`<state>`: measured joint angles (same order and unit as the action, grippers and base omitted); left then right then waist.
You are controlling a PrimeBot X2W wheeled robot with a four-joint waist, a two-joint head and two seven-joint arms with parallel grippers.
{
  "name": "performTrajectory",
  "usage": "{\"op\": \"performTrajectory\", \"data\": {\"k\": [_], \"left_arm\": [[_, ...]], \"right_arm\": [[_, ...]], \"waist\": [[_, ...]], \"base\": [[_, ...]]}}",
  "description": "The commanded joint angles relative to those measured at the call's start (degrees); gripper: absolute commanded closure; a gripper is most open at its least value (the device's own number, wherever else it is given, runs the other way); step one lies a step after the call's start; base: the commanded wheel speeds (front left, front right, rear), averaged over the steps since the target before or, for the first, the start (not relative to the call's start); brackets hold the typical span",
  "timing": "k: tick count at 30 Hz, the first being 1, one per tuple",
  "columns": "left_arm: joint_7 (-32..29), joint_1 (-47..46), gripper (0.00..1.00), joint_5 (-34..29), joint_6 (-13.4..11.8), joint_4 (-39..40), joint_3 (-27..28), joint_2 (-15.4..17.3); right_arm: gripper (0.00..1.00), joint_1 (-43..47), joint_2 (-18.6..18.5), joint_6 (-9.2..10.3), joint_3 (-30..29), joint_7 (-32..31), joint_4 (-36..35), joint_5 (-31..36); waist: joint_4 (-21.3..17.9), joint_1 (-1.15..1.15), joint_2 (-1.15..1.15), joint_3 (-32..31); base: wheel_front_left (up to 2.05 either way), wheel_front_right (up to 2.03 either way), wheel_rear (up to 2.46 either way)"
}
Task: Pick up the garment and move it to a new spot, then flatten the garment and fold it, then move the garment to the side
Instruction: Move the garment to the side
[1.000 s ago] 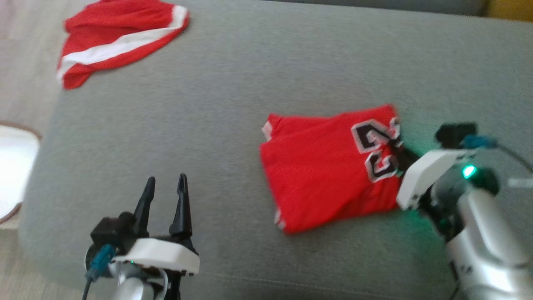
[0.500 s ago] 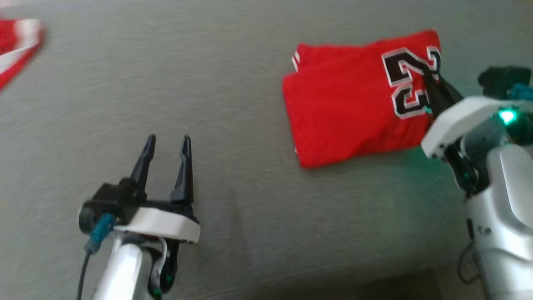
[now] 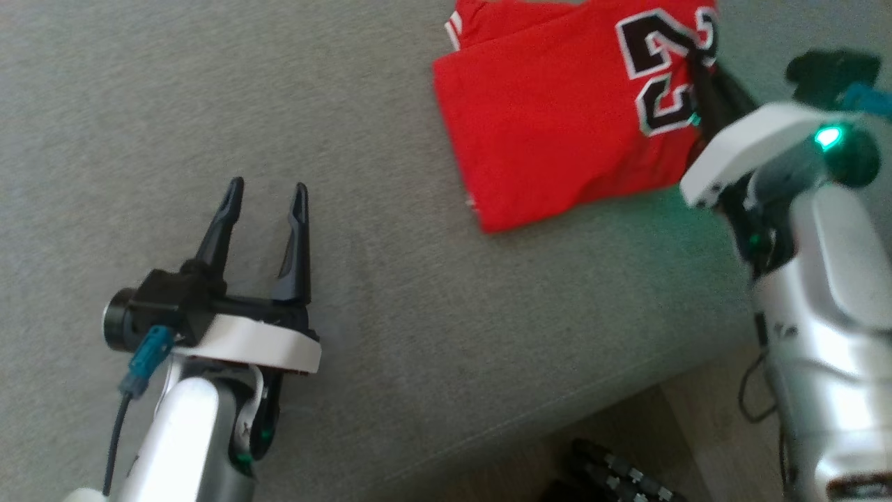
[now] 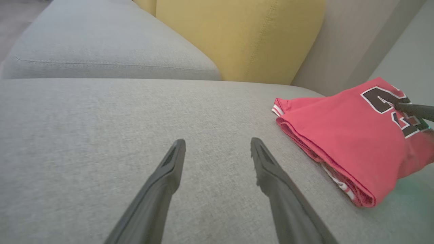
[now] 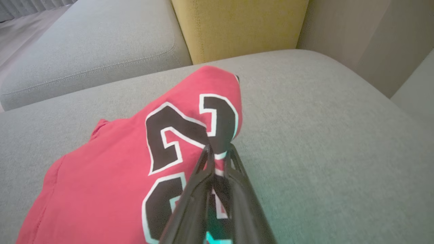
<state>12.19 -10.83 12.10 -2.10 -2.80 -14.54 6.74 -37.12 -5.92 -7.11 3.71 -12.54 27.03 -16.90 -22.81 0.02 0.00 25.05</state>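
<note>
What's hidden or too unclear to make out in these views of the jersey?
- Head view: the jersey runs off the top edge, so its far end is unseen.
- Right wrist view: the right hand hides part of the number.
- Head view: dark ribbed object, cut by the bottom edge, too blurred to identify.

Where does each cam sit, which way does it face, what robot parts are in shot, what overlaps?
Head: on the head, looking down at the grey sofa seat; shows the open left tool, the right tool pinching the jersey, both forearms.
Left wrist: low over the seat, facing the yellow back cushion; its own spread fingers show.
Right wrist: looks along its shut fingers at the jersey's number.
Shared: all three see the jersey; both wrist views see the yellow back cushion.
</note>
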Motion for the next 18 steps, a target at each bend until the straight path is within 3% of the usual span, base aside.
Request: {"op": "performTrajectory", "data": {"k": [1,14,18], "left_arm": [[0.12,-0.99,0.00,-0.27,-0.51,2.66,1.67,0.52],[1.12,-0.87,0.00,0.78,-1.51,5.20,1.64,-0.10],[1.34,-0.88,0.00,0.91,-1.49,5.22,1.53,-0.13]], "right_arm": [[1.00,-3.34,-0.09,-0.37,-0.04,0.84,-1.34,0.79],[1.00,-17.46,-11.55,-0.37,-11.39,0.78,11.28,16.37],[1.00,-18.91,-13.74,-0.37,-13.26,0.49,12.20,18.47]], "waist": [[1.23,-0.02,0.00,0.10],[9.72,-0.02,0.00,1.71],[10.50,-0.02,0.00,2.05]], "base": [[0.00,0.00,0.00],[0.00,0.00,0.00],[0.00,0.00,0.00]]}}
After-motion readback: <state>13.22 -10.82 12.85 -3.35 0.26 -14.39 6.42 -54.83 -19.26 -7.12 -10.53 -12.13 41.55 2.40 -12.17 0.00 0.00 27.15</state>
